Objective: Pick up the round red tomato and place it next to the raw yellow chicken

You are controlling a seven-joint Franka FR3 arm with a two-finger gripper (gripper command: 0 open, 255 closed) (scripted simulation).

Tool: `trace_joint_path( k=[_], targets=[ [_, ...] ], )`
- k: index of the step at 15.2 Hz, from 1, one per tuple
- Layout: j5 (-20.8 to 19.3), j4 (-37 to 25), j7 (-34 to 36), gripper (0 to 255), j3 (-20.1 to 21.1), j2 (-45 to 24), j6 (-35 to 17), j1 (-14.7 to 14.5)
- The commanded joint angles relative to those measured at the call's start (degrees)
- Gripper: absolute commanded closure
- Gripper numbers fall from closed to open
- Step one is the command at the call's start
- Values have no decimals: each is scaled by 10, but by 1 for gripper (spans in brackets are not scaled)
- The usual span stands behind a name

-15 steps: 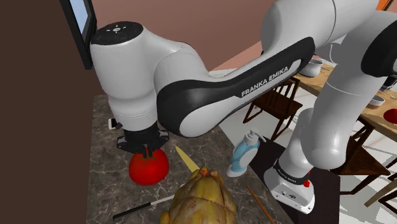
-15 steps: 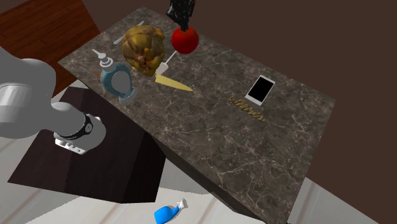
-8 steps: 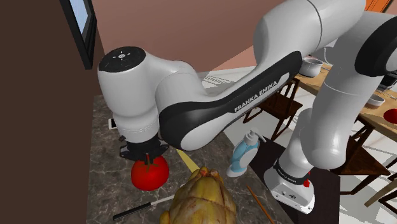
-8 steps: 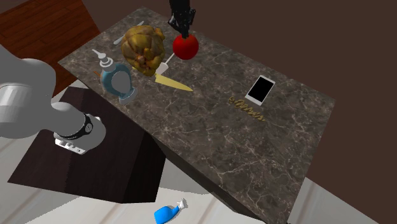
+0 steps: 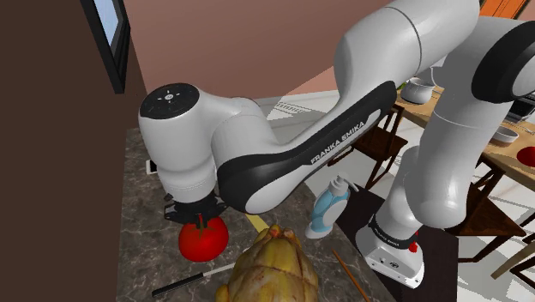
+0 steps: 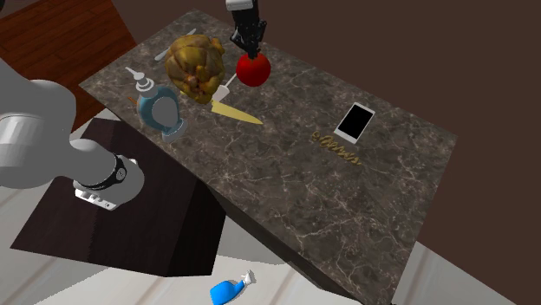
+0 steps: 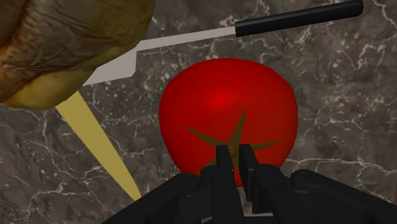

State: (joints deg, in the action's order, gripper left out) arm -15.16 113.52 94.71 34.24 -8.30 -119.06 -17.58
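Holds the red tomato (image 7: 229,105) just beside the raw chicken (image 7: 57,44) with the gripper (image 7: 234,153) nipped together on the thin stem (image 7: 240,130) alone, so could well slip free, drop onto the black-handled spatula (image 7: 210,35) beside the chicken and roll away over the dark marbled counter (image 7: 343,95).

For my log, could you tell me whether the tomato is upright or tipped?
Upright: the tomato has its stem pointing up into the shut hand.

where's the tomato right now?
In the second exterior view the tomato is near the counter's far edge, just right of the raw chicken, directly under the gripper shut on its stem.
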Motion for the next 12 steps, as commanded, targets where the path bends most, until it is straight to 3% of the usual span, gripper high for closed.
trace_joint_path(
  k=[1,3,4,9,12],
  targets=[
    [0,0,0,255,0,0,-1,0],
    [0,0,0,255,0,0,-1,0],
    [0,0,0,0,0,0,-1,0],
    [0,0,0,0,0,0,-1,0],
    [20,-34,-13,0,6,22,50,-1]
  ],
)
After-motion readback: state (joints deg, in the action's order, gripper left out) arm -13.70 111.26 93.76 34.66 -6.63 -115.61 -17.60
